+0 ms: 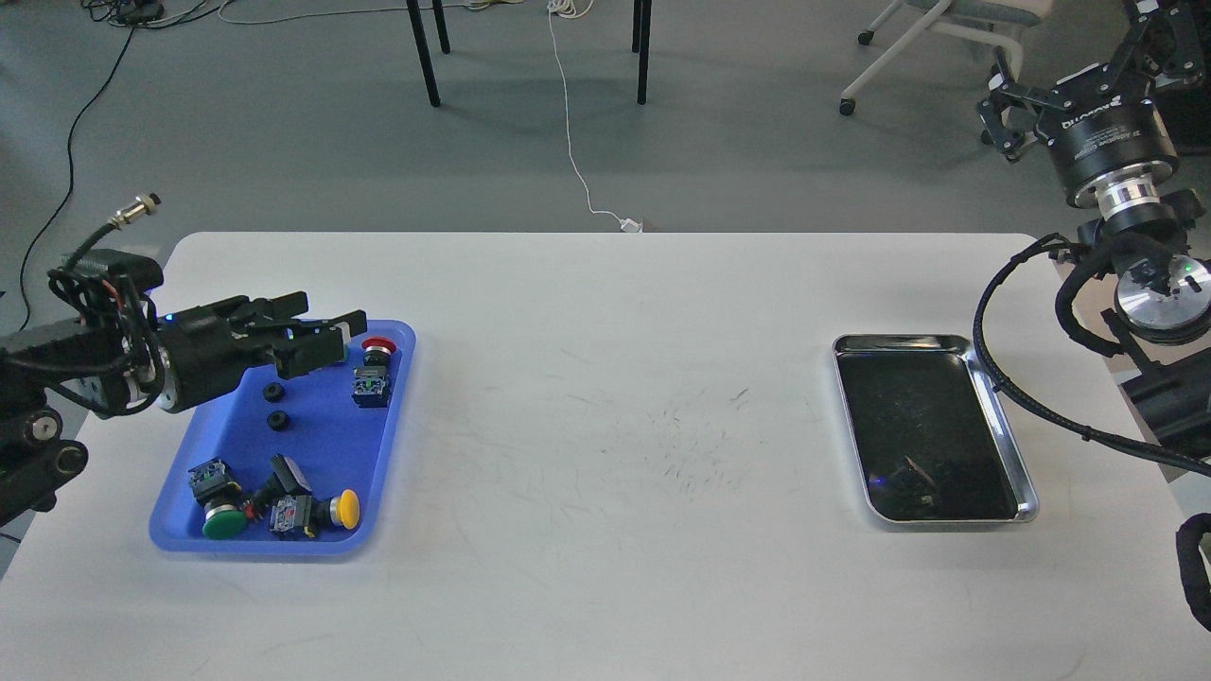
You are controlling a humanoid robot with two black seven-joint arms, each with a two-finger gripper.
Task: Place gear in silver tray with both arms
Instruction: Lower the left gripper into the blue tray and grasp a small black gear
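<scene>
Two small black gears (273, 392) (277, 421) lie in the blue plastic tray (180, 530) at the left of the white table. My left gripper (326, 336) reaches in from the left, low over the tray's back part. It is open and empty, just above and right of the upper gear. The silver tray (932, 339) sits empty at the right of the table, its dark bottom reflecting. My right gripper (1074, 61) is raised beyond the table's back right corner, open and empty, far from the silver tray.
The blue tray also holds push-button switches: a red one (378, 345), a blue-black block (371, 386), a green one (222, 520) and a yellow one (348, 509). A black cable hose (1003, 378) loops beside the silver tray. Chair legs and cables are on the floor behind.
</scene>
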